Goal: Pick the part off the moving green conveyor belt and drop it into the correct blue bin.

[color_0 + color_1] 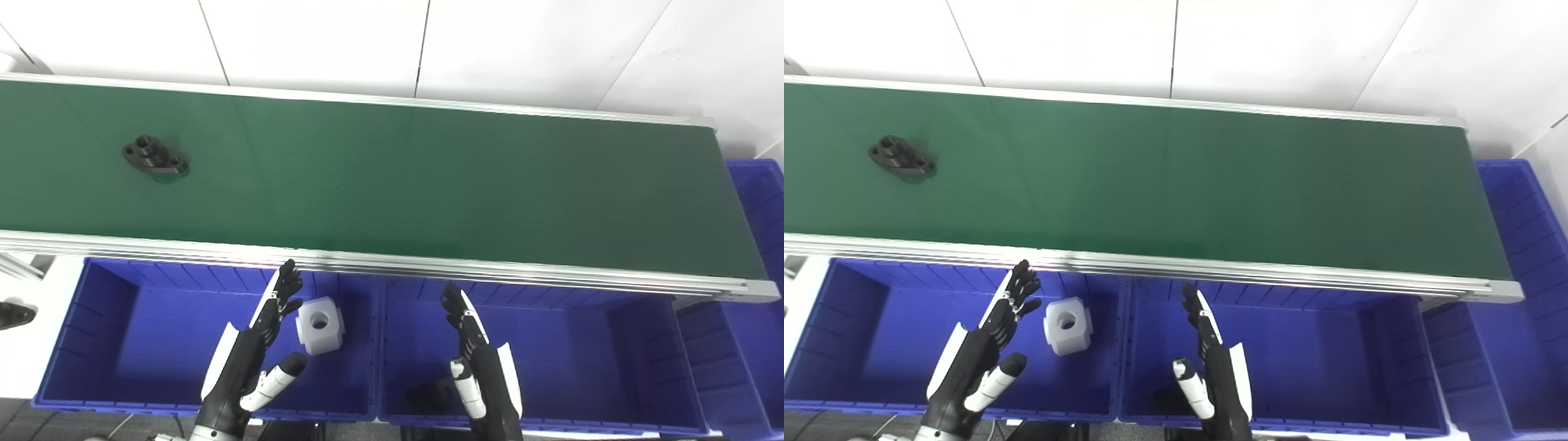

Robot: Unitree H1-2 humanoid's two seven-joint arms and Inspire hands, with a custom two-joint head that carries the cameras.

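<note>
The left hand (248, 361), glossy black and white, is held flat with fingers spread, empty, over the left bin (92, 343) at lower left. The right hand (481, 367) is likewise spread and empty above the middle bin (582, 349). A white blocky part (320, 325) with a round hole is seen in the left bin. A matte black flanged part (155, 155) lies on the smooth green belt (429, 177) at upper left.

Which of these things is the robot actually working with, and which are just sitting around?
In the job:
black part on the green belt
left blue bin, holding a white block
middle blue bin
left hand and right hand, both open

Just there:
blue bin on the far right
white wall
</note>
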